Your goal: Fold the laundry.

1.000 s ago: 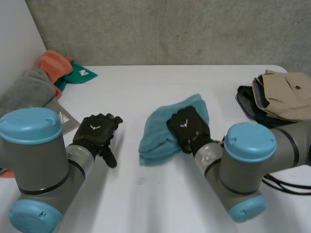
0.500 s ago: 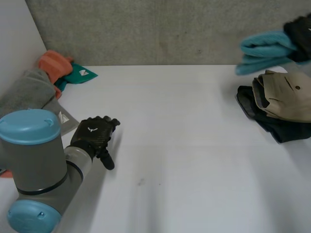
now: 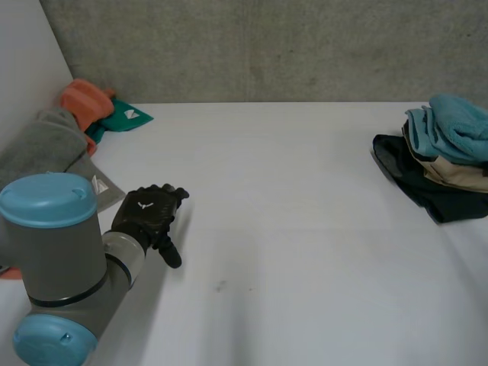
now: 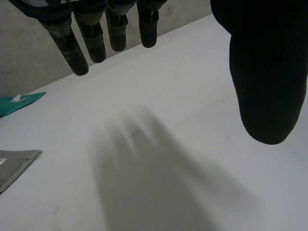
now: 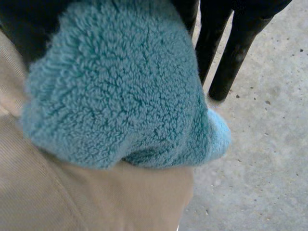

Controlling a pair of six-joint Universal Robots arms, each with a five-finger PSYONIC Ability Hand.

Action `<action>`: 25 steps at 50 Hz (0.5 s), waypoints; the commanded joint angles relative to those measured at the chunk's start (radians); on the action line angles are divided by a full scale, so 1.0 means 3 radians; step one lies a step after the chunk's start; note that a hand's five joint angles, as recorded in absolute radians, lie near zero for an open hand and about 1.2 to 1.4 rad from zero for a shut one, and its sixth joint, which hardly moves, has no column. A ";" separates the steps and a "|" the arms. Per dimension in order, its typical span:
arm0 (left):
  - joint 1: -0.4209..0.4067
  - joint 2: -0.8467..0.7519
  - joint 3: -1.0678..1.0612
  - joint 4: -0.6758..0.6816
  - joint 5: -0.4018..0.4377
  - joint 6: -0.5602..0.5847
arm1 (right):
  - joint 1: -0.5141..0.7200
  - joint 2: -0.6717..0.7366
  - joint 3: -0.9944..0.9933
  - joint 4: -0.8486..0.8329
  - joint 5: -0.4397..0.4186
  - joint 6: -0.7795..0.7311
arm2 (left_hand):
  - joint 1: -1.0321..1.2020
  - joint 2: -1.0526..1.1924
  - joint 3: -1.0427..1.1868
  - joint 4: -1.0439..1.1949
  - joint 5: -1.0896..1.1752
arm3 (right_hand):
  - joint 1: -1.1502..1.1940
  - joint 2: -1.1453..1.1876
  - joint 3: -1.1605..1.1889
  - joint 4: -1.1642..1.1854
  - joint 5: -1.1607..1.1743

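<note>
A folded blue towel (image 3: pixel 456 123) lies on top of a beige garment (image 3: pixel 459 174) and a dark garment (image 3: pixel 427 194) at the table's right edge. In the right wrist view the blue towel (image 5: pixel 120 86) rests on the beige garment (image 5: pixel 72 192) under my right hand (image 5: pixel 236 43). Its fingers run straight past the towel and its thumb stands at the towel's other side. My left hand (image 3: pixel 149 213) hovers low over the white table (image 3: pixel 274 229) at the left. It is open, with straight fingers (image 4: pixel 96 33) and the thumb (image 4: pixel 264 72) spread over bare table.
Unfolded laundry lies at the far left: a grey cloth (image 3: pixel 46 145), an orange one (image 3: pixel 84 99) and a green one (image 3: pixel 122 118). The green corner (image 4: pixel 19 103) and a grey corner (image 4: pixel 14 166) lie beyond my left fingertips. A concrete wall (image 3: pixel 267 46) backs the table.
My right hand carried the blue towel from the table's middle to the pile at the right and set it on the beige garment; its fingers have straightened. The left hand has not moved.
</note>
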 commanded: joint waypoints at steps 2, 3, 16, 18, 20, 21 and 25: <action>-0.0008 0.0000 -0.0004 -0.0003 -0.0002 0.0002 | -0.0047 -0.0442 0.0179 0.0206 0.0050 0.0013 | -0.0074 -0.0073 -0.0098 -0.0079 -0.0129 | -0.0873 -0.1369 -0.1456 -0.1459 -0.1523; -0.0003 0.0000 -0.0004 -0.0003 -0.0002 0.0002 | -0.0067 -0.0514 0.0205 0.0252 0.0055 0.0013 | -0.0074 -0.0073 -0.0098 -0.0079 -0.0129 | -0.0873 -0.1369 -0.1456 -0.1459 -0.1523; 0.0002 0.0015 0.0002 -0.0003 0.0004 0.0002 | -0.0180 -0.1138 -0.0136 0.1318 0.1006 0.0044 | -0.0074 -0.0073 -0.0098 -0.0079 -0.0129 | -0.0873 -0.1369 -0.1456 -0.1459 -0.1523; 0.0002 0.0015 0.0002 -0.0003 0.0009 0.0002 | -0.0175 -0.1118 -0.0295 0.1575 0.1002 0.0044 | -0.0074 -0.0073 -0.0098 -0.0079 -0.0129 | -0.0873 -0.1369 -0.1456 -0.1459 -0.1523; 0.0002 0.0015 -0.0004 -0.0003 0.0009 0.0002 | -0.0175 -0.1062 -0.0545 0.1907 0.1022 0.0049 | -0.0074 -0.0073 -0.0098 -0.0079 -0.0129 | -0.0873 -0.1369 -0.1456 -0.1459 -0.1523; 0.0002 0.0015 0.0002 -0.0003 0.0009 0.0002 | -0.0170 -0.1036 -0.0633 0.2010 0.1022 0.0049 | -0.0074 -0.0073 -0.0098 -0.0079 -0.0129 | -0.0873 -0.1369 -0.1456 -0.1459 -0.1523; 0.0002 0.0020 -0.0004 -0.0003 0.0009 0.0002 | 0.0039 -0.0914 -0.1021 0.2302 0.1047 0.0069 | -0.0074 -0.0073 -0.0098 -0.0079 -0.0129 | -0.0873 -0.1369 -0.1456 -0.1459 -0.1523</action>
